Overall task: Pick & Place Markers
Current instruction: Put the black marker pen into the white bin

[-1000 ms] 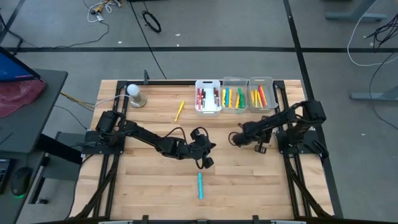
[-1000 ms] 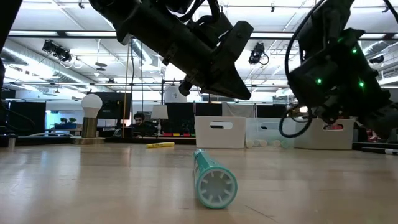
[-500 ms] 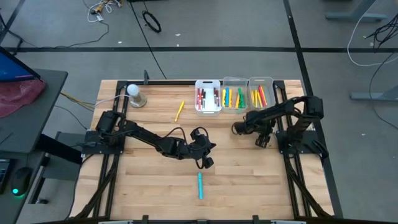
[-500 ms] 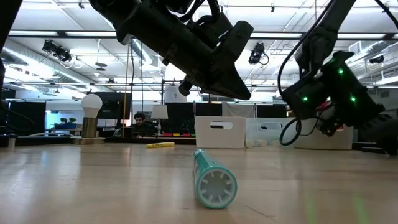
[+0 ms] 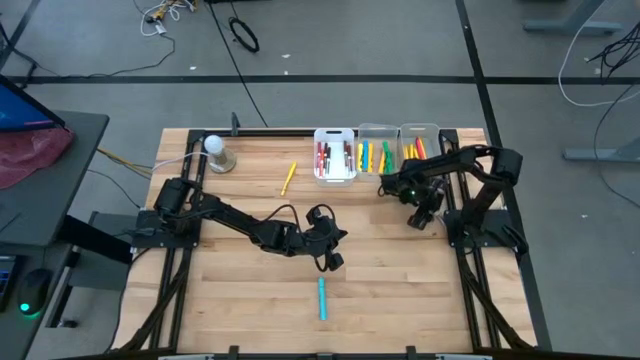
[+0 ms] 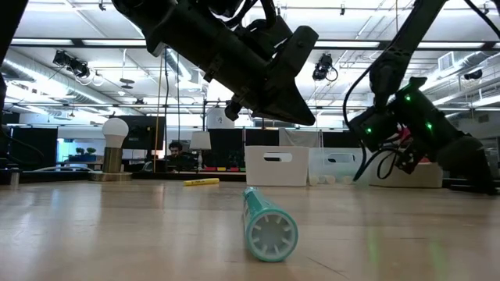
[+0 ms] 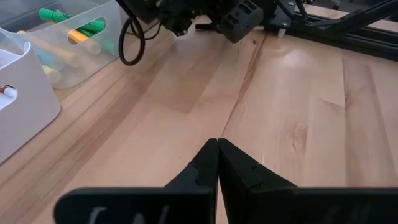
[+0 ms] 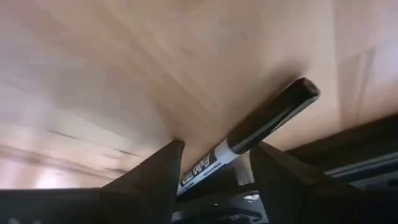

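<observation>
- One cyan marker (image 5: pixel 322 298) lies on the table (image 5: pixel 230 300) at the near edge, toward 6 o'clock of centre, untouched.
- Left gripper (image 5: pixel 336 249) hangs above table centre, arm stretched in from 9 o'clock, jaws pressed together, nothing between them.
- One yellow marker (image 5: pixel 289 177) lies loose toward 11 o'clock of centre.
- Right gripper (image 5: pixel 391 186) sits at 2 o'clock, arm folded back toward its base, jaws apart, with a dark-capped marker (image 8: pixel 264 127) lying across between the fingers; whether it is gripped cannot be told.
- Three bins (image 5: pixel 335 180) stand in a row at 12 o'clock on the far edge, holding sorted markers (image 5: pixel 375 157); exact count unreadable.
- One lamp (image 5: pixel 218 152) stands at the far 10 o'clock corner.
</observation>
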`<state>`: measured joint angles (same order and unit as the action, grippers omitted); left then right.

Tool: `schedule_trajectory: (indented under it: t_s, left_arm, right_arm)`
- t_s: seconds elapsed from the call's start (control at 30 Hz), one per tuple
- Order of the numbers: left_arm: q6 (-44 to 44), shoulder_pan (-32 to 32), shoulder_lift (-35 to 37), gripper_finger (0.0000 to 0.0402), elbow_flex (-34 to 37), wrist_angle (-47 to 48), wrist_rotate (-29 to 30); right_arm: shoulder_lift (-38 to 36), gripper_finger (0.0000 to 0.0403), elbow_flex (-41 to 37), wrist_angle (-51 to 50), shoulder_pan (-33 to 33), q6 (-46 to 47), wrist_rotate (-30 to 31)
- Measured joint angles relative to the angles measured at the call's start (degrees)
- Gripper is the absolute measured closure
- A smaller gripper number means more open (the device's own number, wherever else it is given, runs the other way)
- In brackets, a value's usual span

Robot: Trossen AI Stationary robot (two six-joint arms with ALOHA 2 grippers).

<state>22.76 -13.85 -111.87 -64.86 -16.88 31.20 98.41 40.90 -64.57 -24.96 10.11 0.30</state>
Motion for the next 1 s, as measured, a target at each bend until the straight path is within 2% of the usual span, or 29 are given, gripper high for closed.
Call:
schedule_trajectory:
  t_s: [0.23, 0.4, 0.5, 0.67, 0.77, 0.9, 1.0]
  left_arm:
    - [0.0, 0.0, 0.0, 0.0388, 0.0, 0.0, -0.04]
    - [0.0, 0.0, 0.0, 0.0388, 0.0, 0.3, -0.04]
    - [-0.01, -0.31, 0.13, 0.0388, 0.01, 1.78, -0.04]
    - [0.15, -0.87, 1.72, 0.0388, -0.02, 4.95, -1.26]
    - [0.24, -1.31, 3.2, 0.0388, 0.04, 8.7, -1.45]
    - [0.09, -1.87, 6.14, 0.0388, 0.04, 10.66, -1.68]
    - [-1.06, -2.16, 7.92, 0.0387, 0.04, 11.65, -2.48]
  right_arm:
    - [0.04, 0.0286, 0.57, 1.33, 1.59, -1.34, -1.66]
    - [-0.04, 0.0355, 0.7, 1.7, 3.68, 0.39, -1.82]
    - [-0.12, 0.0382, 0.81, 1.8, 5.02, 1.44, -1.54]
    - [-2.98, 0.0383, 0.59, 3.36, 8.04, 1.9, -0.89]
    - [-6.56, 0.038, 0.55, 7.54, 10.02, 2.73, -0.75]
    - [-11.75, 0.0383, 0.22, 18.21, 12.6, 2.94, -1.0]
    - [-15.82, 0.0384, -1.79, 29.28, 14.47, 3.37, -3.62]
